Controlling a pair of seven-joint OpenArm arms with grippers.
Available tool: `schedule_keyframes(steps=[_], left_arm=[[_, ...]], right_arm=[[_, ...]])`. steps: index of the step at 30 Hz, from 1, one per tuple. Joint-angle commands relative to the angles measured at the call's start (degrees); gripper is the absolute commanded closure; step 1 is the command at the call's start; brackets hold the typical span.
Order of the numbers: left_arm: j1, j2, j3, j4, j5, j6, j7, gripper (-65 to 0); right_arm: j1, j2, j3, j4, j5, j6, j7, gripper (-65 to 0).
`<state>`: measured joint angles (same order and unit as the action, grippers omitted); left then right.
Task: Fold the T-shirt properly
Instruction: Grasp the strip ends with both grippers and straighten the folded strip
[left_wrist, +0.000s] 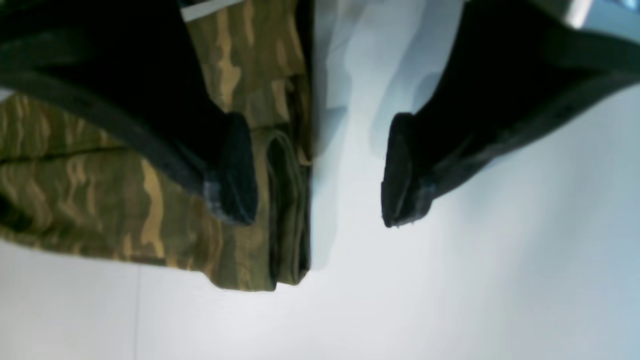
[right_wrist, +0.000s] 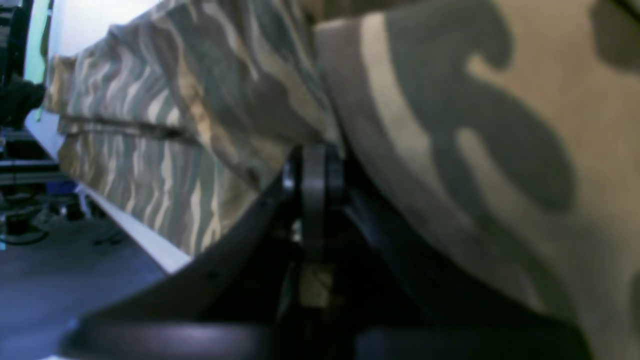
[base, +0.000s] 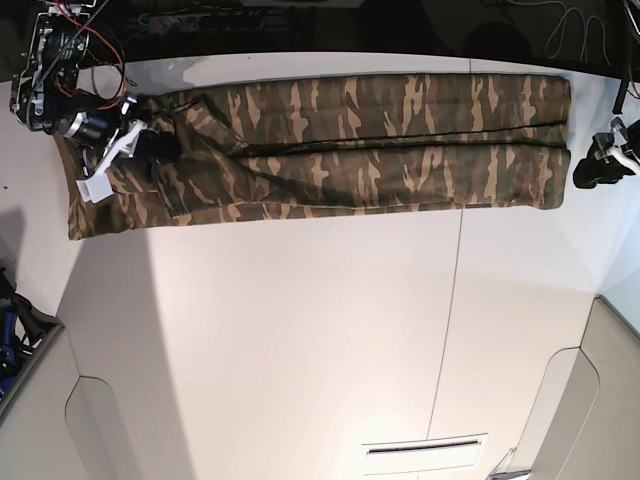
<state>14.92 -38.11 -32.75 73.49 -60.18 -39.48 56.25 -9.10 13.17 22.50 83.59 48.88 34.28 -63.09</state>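
Looks like a robotics lab or test bench. Large plain white worktable (base: 300, 330) with panel seams, dark floor (right_wrist: 45, 270) beyond its edge, loose red and black wiring (base: 75, 40) on the exposed arm hardware, black cables (base: 570, 25) and dark equipment frames (right_wrist: 20, 165) cluttering the surroundings.

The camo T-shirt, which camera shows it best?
The base view: the whole T-shirt lies there as a long folded strip on the white table. The left wrist view shows only one folded end beside the open left claw. The right wrist view shows blurry close-up cloth.
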Motion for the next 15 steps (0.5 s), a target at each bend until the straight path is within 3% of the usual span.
schedule_keyframes(steps=[1,8,12,15], left_arm=[[-0.3,-1.4,0.6,0.6,0.1,-0.5,-0.9,-42.2],[-0.3,-1.4,6.5,0.6,7.4,-0.5,-6.0,-42.2],[-0.3,-1.4,6.6,0.6,10.1,-0.5,-5.8,-42.2],[-0.3,-1.4,6.6,0.6,9.0,-0.5,-1.6,-42.1]], right_arm=[[0.7,0.6,0.2,0.5,-0.5,-0.4,0.3,0.0],[1.1,0.6,0.2,0.5,-0.5,-0.4,0.3,0.0],[1.0,0.6,0.2,0.5,-0.5,-0.4,0.3,0.0],[1.0,0.6,0.2,0.5,-0.5,-0.4,0.3,0.0]])
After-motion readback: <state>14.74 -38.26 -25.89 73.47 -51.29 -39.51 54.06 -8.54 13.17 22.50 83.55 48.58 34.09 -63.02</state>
